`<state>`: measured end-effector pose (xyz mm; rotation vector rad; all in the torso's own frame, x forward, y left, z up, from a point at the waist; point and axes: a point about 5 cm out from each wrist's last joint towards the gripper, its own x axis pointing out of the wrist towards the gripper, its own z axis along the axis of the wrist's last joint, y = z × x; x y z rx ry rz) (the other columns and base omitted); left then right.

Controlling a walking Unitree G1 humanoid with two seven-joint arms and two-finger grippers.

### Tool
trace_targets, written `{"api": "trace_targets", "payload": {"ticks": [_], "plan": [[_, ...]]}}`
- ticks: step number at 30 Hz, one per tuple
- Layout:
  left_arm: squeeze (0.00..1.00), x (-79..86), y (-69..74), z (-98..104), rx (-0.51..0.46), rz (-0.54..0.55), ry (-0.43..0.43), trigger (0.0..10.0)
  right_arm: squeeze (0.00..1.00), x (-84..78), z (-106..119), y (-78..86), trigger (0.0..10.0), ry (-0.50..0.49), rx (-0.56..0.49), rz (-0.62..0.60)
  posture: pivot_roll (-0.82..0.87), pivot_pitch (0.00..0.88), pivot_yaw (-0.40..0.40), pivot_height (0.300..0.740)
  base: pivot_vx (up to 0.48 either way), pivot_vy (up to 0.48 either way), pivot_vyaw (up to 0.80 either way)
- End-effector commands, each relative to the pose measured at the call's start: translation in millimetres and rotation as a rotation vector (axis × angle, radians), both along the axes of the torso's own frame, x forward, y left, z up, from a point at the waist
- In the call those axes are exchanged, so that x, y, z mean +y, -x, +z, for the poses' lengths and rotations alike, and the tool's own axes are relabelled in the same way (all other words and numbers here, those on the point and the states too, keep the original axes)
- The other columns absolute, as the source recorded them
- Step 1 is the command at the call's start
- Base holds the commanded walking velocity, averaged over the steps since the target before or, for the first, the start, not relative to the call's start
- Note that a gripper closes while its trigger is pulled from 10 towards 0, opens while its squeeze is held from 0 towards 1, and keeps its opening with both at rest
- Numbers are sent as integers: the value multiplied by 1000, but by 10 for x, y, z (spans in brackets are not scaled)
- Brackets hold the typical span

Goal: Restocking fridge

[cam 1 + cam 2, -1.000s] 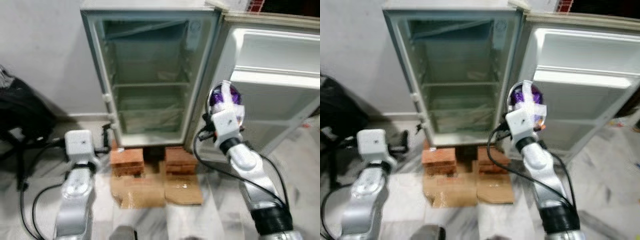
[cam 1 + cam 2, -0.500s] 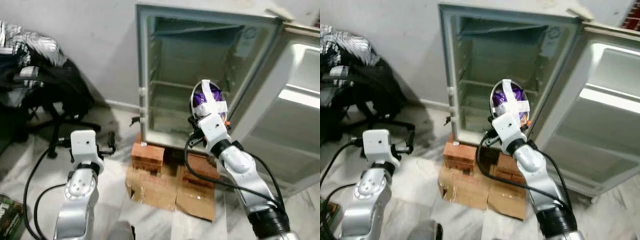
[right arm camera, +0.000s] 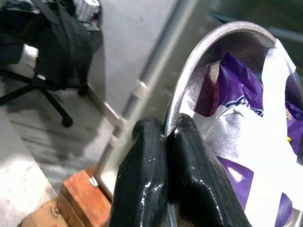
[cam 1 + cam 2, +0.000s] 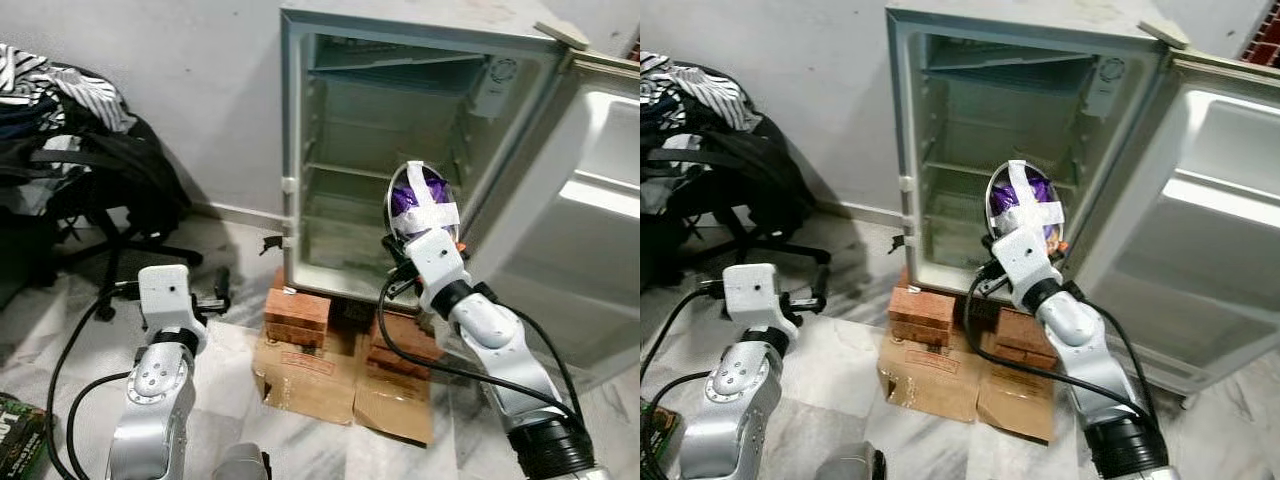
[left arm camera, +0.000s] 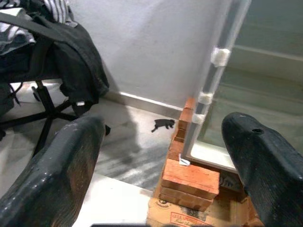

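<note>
A steel bowl [image 4: 422,200] holds a purple packet [image 3: 246,118] strapped in with white tape. My right gripper [image 3: 165,128] is shut on the bowl's rim, holding it tipped on its side at chest height. It hangs in front of the lower right of the open fridge [image 4: 345,120]. The fridge's shelves [image 4: 970,170] are bare, and its door [image 4: 600,240] swings wide to the right. My left gripper [image 5: 161,125] is open and holds nothing, low at the left, pointing toward the fridge's bottom left corner.
The fridge stands on red bricks [image 4: 297,312] and flattened cardboard [image 4: 305,372]. An office chair piled with black bags and clothes [image 4: 90,185] stands by the wall at the left. A green box [image 4: 15,432] lies on the marble floor at the bottom left.
The whole picture has shifted, so the camera moved; the chair has come into view. The bowl now hangs before the fridge opening rather than by the door hinge. Both grips are unchanged.
</note>
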<state>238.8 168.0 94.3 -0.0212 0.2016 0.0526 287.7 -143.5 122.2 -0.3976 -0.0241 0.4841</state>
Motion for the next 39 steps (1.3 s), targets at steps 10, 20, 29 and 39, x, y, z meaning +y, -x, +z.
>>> {"api": "trace_targets", "payload": {"ticks": [10, 20, 29, 39], "plan": [[0, -10, -30, 41, -24, -27, -6, 10000, 0, -63, 181, -116, 10000, 21, -83, 8, 60, 0, -66, 740, 0, 237, 0], [0, -8, -29, 55, -36, -56, 18, 10000, 0, -31, 176, -130, 10000, 47, -97, 30, 59, 0, -65, 740, 25, 294, 0], [0, -8, -34, 40, -26, -51, 38, 10000, 0, -41, 143, -133, 10000, 63, -99, 30, 58, 0, -65, 740, 249, 411, 0], [0, -61, -40, 51, -39, -105, 14, 10000, 0, -35, 137, -125, 10000, 74, -107, 31, 54, 0, -63, 740, 421, 111, 0]]}}
